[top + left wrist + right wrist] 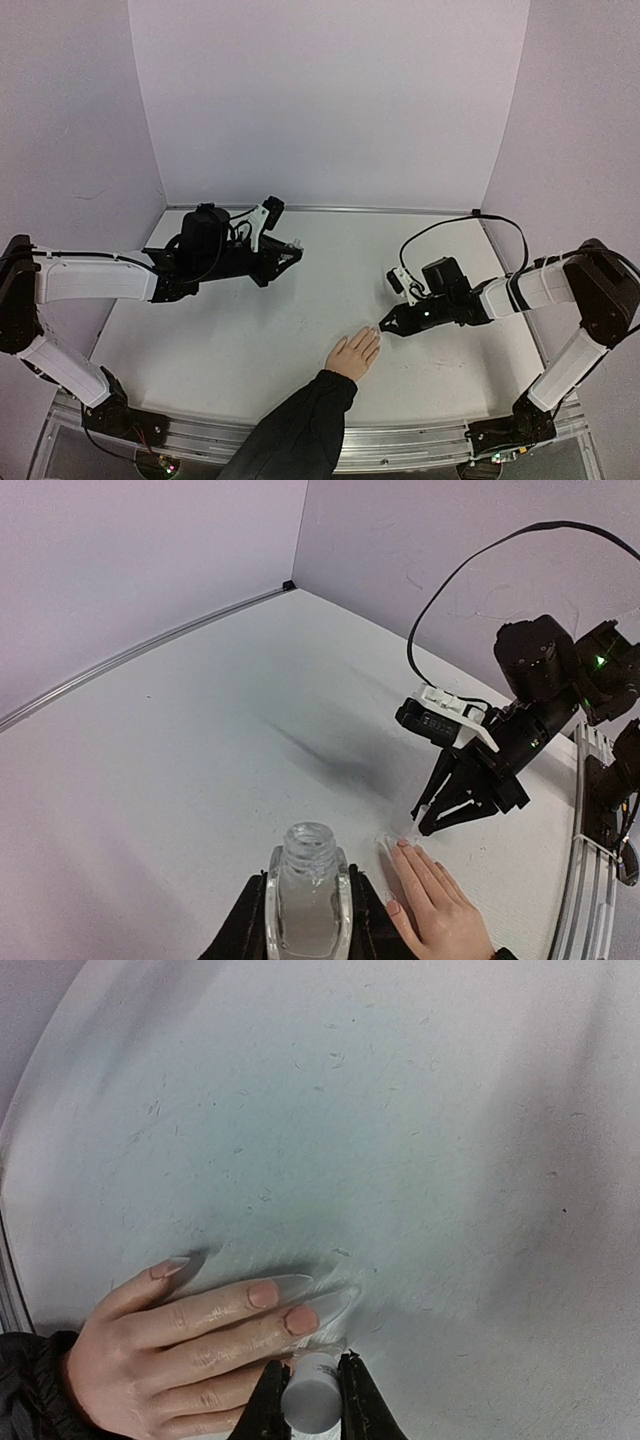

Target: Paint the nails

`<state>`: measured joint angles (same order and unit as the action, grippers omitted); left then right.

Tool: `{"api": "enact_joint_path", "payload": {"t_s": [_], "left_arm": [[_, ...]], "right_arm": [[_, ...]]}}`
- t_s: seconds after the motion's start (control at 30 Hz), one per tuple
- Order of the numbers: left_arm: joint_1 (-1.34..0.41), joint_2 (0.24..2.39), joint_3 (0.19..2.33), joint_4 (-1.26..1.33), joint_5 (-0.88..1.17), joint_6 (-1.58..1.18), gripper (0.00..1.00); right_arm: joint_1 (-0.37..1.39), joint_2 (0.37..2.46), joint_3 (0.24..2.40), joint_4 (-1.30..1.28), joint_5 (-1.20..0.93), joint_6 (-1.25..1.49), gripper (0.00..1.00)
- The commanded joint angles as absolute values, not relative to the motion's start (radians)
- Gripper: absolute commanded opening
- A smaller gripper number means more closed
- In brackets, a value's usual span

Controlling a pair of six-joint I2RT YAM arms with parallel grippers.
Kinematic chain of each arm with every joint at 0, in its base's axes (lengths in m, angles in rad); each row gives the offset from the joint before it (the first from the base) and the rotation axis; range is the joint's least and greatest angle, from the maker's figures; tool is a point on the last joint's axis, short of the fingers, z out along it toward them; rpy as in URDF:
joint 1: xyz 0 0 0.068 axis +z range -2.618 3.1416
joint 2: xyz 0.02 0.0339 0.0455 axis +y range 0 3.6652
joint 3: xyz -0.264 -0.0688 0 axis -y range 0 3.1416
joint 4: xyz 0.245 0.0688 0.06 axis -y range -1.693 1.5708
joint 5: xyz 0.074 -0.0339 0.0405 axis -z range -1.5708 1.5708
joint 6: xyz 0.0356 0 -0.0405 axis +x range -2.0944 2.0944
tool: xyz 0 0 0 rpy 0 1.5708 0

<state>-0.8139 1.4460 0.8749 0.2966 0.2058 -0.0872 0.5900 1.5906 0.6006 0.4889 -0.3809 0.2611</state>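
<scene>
The dark-sleeved hand (353,354) lies flat on the white surface (230,340) near the front edge, right of the middle. Its nails (300,1318) point far and right. The right end effector (384,328) hovers just at those fingertips, clamped on a white cap (312,1405). Well to the left and farther back, the left end effector (288,250) grips a small, clear, uncapped bottle (308,855).

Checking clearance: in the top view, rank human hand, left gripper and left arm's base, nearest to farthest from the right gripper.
1. human hand, fingertips beside the right gripper.
2. left gripper, holding the bottle, back-left.
3. left arm's base, near-left corner.
</scene>
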Motion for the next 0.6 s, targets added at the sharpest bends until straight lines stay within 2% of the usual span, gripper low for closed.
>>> {"api": "enact_joint_path", "payload": {"t_s": [0.0,0.57], "left_arm": [[-0.819,1.441,0.904,0.357,0.206,-0.085,0.00],[-0.819,1.420,0.890,0.357,0.206,-0.093,0.00]], "right_arm": [[0.596,1.598,0.641,0.504,-0.369,0.271,0.00],[0.596,1.474,0.608,0.445,-0.356,0.257,0.00]]}}
